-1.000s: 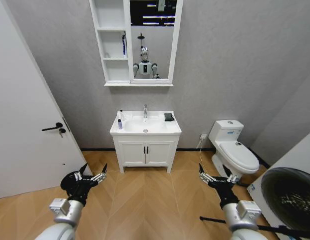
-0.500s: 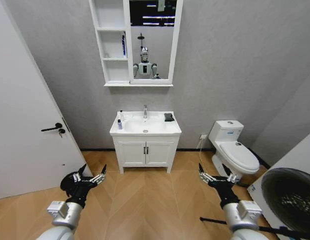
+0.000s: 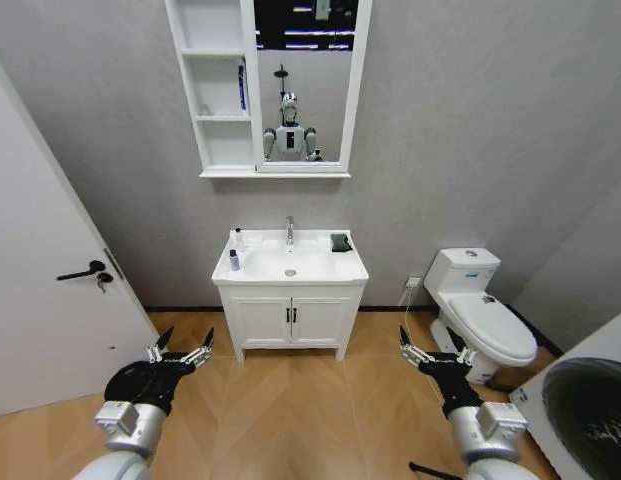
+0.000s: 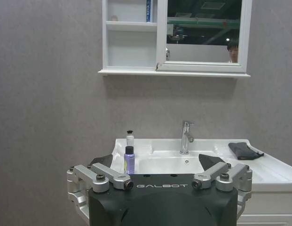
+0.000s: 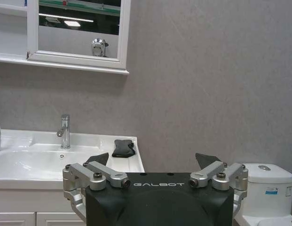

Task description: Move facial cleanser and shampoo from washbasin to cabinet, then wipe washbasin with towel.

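Both claws wide open, empty: left gripper (image 3: 180, 355) at 7 o'clock, right gripper (image 3: 431, 353) at 5, washbasin (image 3: 290, 272) at 12.

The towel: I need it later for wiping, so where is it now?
In the head view the towel lies on the washbasin top's right rear corner, right of the tap.

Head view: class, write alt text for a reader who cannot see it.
A white washbasin with two small bottles on its left and a black towel on its right stands under a wall cabinet with a mirror. The left end effector and right end effector hang open over the wooden floor, a toilet at the right.
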### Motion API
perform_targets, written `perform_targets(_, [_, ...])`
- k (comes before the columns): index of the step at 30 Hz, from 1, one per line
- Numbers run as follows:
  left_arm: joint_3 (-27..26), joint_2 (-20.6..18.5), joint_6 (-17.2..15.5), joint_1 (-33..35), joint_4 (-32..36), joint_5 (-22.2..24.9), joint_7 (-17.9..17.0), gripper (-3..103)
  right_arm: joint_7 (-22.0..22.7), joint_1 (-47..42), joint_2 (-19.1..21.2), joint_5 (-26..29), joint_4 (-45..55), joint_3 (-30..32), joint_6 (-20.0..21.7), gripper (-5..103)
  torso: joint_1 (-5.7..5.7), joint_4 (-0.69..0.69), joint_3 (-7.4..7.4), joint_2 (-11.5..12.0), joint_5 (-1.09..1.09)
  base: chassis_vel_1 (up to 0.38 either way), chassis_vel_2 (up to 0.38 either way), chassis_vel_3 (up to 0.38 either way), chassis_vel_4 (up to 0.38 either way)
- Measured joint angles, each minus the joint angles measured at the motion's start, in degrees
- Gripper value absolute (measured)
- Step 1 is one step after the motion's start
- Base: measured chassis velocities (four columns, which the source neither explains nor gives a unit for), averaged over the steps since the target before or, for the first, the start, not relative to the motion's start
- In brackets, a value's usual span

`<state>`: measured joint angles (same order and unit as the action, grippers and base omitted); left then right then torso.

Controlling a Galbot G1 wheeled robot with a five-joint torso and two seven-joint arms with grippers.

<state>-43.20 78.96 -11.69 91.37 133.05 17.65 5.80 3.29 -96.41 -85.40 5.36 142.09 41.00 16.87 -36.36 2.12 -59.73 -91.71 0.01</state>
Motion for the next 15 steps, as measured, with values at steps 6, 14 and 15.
perform_targets(6, [0.0, 0.3, 0.1, 0.1, -0.2, -0.1, 0.1, 100, 0.0, 0.0, 0.0, 0.0, -0.2, 0.0, -0.1, 100, -0.02, 0.0, -0.01, 0.0, -0.01, -0.315, 0.321, 0.324, -0.322])
perform_targets(14, [0.1, 0.6, 0.3, 0.3, -0.4, -0.5, 0.2, 100, -0.1, -0.1, -0.2, -0.1, -0.8, 0.0, -0.5, 100, -0.01, 0.0, 0.0, 0.0, -0.02, -0.337, 0.319, 0.345, -0.325])
perform_targets(15, [0.2, 0.7, 0.3, 0.3, -0.4, -0.6, 0.2, 100, -0.1, -0.1, -0.2, -0.1, -0.8, 0.0, -0.5, 100, -0.02, -0.01, -0.01, 0.0, -0.02, -0.313, 0.323, 0.302, -0.311])
